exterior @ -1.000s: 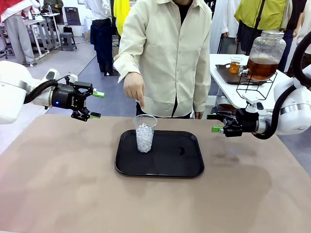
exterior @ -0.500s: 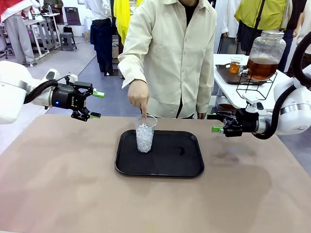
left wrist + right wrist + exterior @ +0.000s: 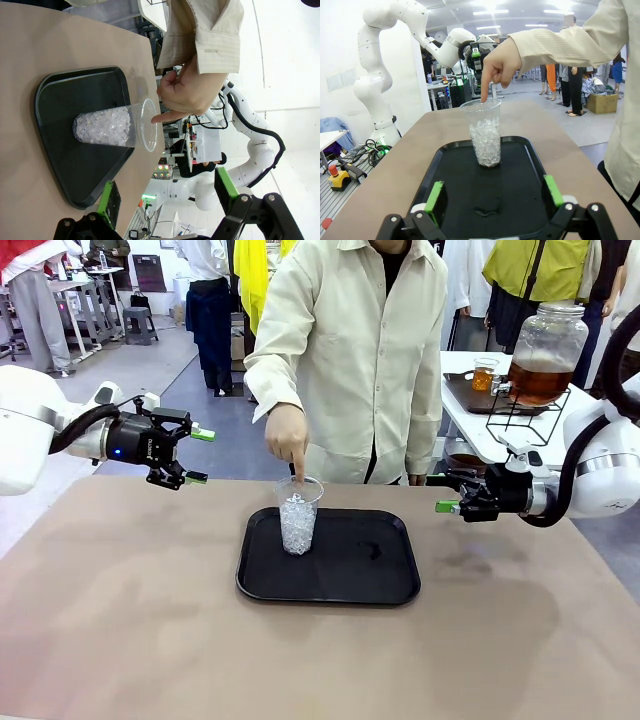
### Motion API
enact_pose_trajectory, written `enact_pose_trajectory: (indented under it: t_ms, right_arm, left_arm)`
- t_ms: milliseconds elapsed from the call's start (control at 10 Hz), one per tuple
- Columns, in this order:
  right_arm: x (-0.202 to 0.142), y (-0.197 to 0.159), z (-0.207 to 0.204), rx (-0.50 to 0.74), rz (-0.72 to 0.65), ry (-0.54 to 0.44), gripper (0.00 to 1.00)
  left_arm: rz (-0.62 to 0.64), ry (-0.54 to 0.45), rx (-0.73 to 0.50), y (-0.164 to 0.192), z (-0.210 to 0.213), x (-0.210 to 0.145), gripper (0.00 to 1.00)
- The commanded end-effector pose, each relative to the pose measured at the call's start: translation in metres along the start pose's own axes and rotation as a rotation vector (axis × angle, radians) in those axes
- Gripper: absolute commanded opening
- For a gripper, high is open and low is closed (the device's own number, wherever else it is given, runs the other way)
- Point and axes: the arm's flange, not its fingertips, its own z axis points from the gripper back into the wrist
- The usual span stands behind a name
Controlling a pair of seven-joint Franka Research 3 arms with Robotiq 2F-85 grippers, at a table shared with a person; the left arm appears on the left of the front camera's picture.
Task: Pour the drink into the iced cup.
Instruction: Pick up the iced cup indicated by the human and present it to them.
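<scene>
Clear plastic iced cup (image 3: 298, 518), packed about two-thirds with crushed ice, is standing upright on the left part of a black tray (image 3: 385, 585), centre of the tan table (image 3: 120, 620). Person's hand (image 3: 284, 432) is hovering just above the cup's far rim. Its index finger is pointing down at the mouth, other fingers are curled in, and it is grasping nothing. Whether the fingertip touches the rim is unclear. Amber drink (image 3: 538, 382) is sitting in a glass jar (image 3: 548, 330) on a side table (image 3: 460, 415), far right, well apart from the hand.
</scene>
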Motion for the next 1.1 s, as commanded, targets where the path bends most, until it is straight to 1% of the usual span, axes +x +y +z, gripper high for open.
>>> enact_pose_trajectory:
  t_ms: [0,100,300,400,600,700,800,1000]
  right_arm:
    - [0.0024,-0.0013,-0.0016,0.003,0.005,0.0,1.0]
    - [0.0024,-0.0013,-0.0016,0.003,0.005,0.0,1.0]
    - [0.0024,-0.0013,-0.0016,0.003,0.005,0.0,1.0]
    - [0.0024,-0.0013,-0.0016,0.003,0.005,0.0,1.0]
    - [0.0024,-0.0013,-0.0016,0.003,0.005,0.0,1.0]
    - [0.0024,-0.0013,-0.0016,0.003,0.005,0.0,1.0]
    - [0.0024,-0.0013,-0.0016,0.003,0.005,0.0,1.0]
    - [0.0024,-0.0013,-0.0016,0.003,0.005,0.0,1.0]
  left_arm:
    - [0.0,0.0,0.0,0.0,0.0,0.0,1.0]
    - [-0.116,-0.016,-0.034,0.0,-0.0003,0.0014,1.0]
    - [-0.324,-0.059,-0.044,0.0038,0.0003,0.0004,1.0]
    - [-0.421,-0.054,-0.037,0.0055,-0.0004,-0.0021,1.0]
    - [-0.526,-0.033,-0.068,0.0058,-0.0013,-0.006,1.0]
    - [-0.544,-0.009,-0.088,0.0034,-0.0003,-0.0067,1.0]
    - [-0.475,-0.025,-0.023,0.0002,-0.0002,-0.0003,1.0]
    - [-0.475,-0.025,-0.023,0.0002,-0.0002,-0.0003,1.0]
